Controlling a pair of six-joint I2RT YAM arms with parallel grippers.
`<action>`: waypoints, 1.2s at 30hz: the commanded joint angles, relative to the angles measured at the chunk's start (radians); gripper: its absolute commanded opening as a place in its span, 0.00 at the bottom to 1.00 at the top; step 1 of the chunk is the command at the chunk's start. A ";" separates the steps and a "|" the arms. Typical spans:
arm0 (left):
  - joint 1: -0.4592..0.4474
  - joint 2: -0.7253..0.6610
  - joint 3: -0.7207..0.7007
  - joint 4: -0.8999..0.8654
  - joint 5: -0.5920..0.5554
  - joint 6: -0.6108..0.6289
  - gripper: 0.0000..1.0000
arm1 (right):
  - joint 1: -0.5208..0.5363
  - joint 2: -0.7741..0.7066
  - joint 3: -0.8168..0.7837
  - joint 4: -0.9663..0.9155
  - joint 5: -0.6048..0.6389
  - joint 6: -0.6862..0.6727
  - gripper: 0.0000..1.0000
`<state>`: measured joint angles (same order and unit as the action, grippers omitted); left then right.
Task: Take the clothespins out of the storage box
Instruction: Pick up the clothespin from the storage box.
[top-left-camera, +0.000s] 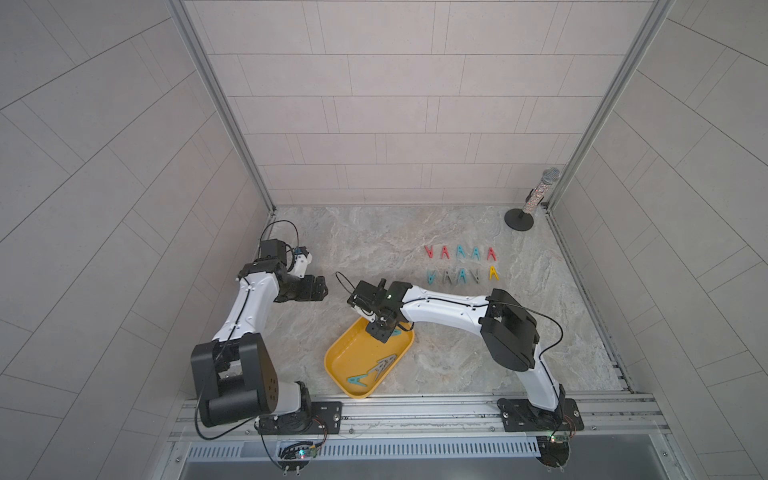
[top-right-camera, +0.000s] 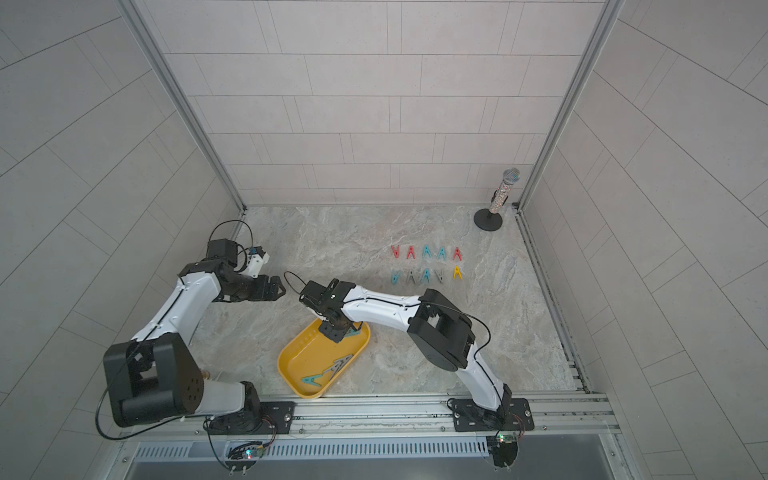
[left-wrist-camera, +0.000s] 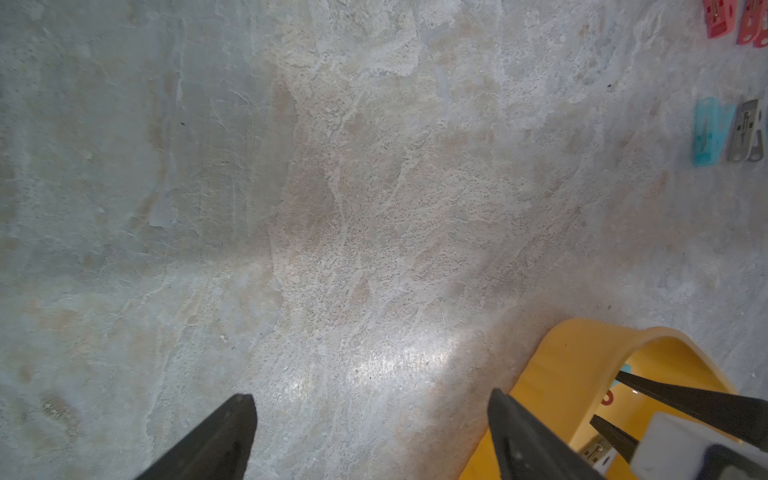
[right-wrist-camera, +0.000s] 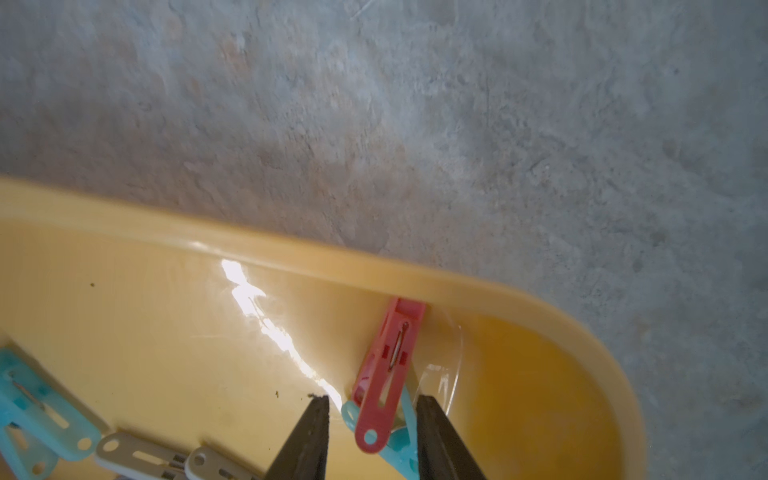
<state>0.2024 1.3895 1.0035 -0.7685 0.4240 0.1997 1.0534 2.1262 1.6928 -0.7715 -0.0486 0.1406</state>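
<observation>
Right claw (right-wrist-camera: 372, 399) part-open, straddling red clothespin (right-wrist-camera: 390, 365) propped against storage box (right-wrist-camera: 291, 253) wall, lined up to pinch; left claw (left-wrist-camera: 370, 395) wide open, parked clear over surface (left-wrist-camera: 332, 208).

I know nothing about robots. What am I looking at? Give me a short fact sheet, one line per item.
Pegs out: ten clothespins in two rows of five on the table.
Box: yellow storage box, with teal, grey and red pegs inside.
Right tool: open, straddling a red peg that lies on a teal one.
Left tool: open, empty, over bare table near the box.
Corner: microphone on a stand.
</observation>
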 joint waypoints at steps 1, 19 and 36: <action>-0.003 -0.016 0.001 -0.017 -0.003 0.011 0.95 | 0.003 0.029 0.025 -0.026 0.031 0.020 0.38; -0.003 -0.019 -0.002 -0.014 -0.005 0.010 0.95 | 0.003 0.062 0.038 -0.005 -0.003 0.055 0.24; -0.003 -0.016 -0.002 -0.014 -0.007 0.010 0.95 | 0.003 -0.132 -0.023 0.064 -0.135 0.092 0.05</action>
<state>0.2024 1.3895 1.0035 -0.7685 0.4221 0.2001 1.0538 2.0800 1.6794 -0.7326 -0.1444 0.2127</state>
